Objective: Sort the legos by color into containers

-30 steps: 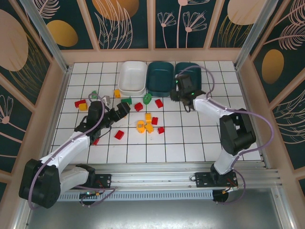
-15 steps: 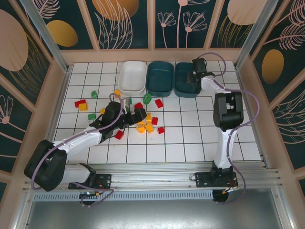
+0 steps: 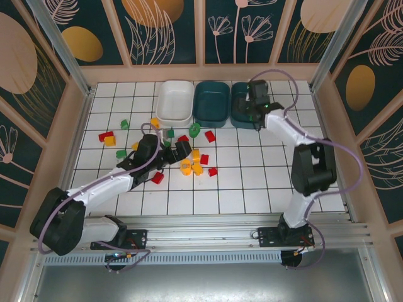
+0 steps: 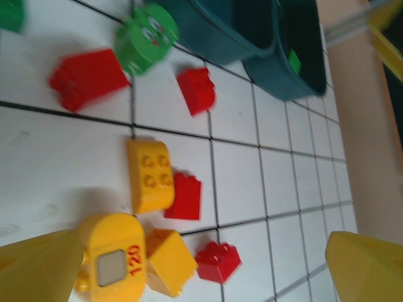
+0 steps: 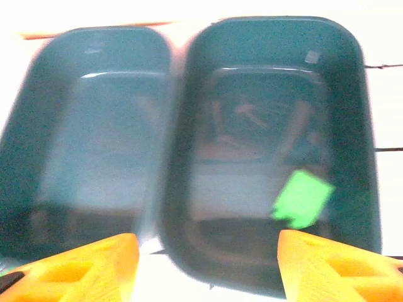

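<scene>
White tiled table [image 3: 252, 182] with black grid lines. At its far edge sit a white bin [image 3: 161, 104], a middle teal bin [image 3: 211, 100] and a right teal bin [image 3: 238, 111]. Red, green and yellow bricks [image 3: 186, 167] lie scattered nearer, left of centre.

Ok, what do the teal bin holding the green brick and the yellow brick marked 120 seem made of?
Teal bin: probably moulded plastic, glossy; its floor mirrors light and its corners are rounded. Yellow brick: likely hard plastic, smooth, evenly coloured, with 120 printed on it.

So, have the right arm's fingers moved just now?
Yes. The right fingers moved away from the arm bases, off the tiles and over the rightmost teal bin.
</scene>
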Tool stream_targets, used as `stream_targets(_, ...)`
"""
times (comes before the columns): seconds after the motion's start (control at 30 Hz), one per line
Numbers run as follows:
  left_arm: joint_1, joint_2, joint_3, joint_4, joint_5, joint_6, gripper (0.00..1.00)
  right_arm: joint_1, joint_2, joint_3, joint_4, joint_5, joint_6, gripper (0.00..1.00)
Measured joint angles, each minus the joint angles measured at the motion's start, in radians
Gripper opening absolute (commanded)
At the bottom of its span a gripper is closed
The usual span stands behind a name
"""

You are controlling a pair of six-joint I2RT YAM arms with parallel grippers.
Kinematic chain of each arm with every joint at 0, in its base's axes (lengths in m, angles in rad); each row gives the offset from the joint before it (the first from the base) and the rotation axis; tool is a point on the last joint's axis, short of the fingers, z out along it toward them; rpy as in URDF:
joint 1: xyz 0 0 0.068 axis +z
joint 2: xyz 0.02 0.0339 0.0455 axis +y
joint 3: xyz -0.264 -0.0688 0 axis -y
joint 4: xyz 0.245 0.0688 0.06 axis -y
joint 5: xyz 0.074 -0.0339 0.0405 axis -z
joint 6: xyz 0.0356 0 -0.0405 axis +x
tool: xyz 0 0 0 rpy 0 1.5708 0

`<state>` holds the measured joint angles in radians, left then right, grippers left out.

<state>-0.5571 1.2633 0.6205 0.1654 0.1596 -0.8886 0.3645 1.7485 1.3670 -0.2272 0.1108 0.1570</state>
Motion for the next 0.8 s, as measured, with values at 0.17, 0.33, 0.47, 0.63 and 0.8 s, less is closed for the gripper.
stream_targets(0.17,0.019,-0.089,-0.019,-0.089,-0.211,-0.053,0.99,0.264,-0.087,-0.181,0.076,0.013,0.027,0.61)
stream_targets(0.33,0.051,-0.144,-0.097,-0.127,-0.299,-0.109,0.98,0.346,-0.02,-0.277,0.07,0.012,0.051,0.64)
stream_targets(0.47,0.051,-0.134,-0.103,-0.144,-0.287,-0.115,0.98,0.327,0.068,-0.225,0.07,0.015,0.053,0.65)
stream_targets(0.63,0.051,-0.118,-0.097,-0.145,-0.243,-0.111,0.98,0.296,0.189,-0.107,0.072,0.016,0.04,0.65)
stream_targets(0.8,0.051,-0.141,-0.097,-0.157,-0.245,-0.111,0.98,0.27,0.277,-0.039,0.069,0.016,0.029,0.63)
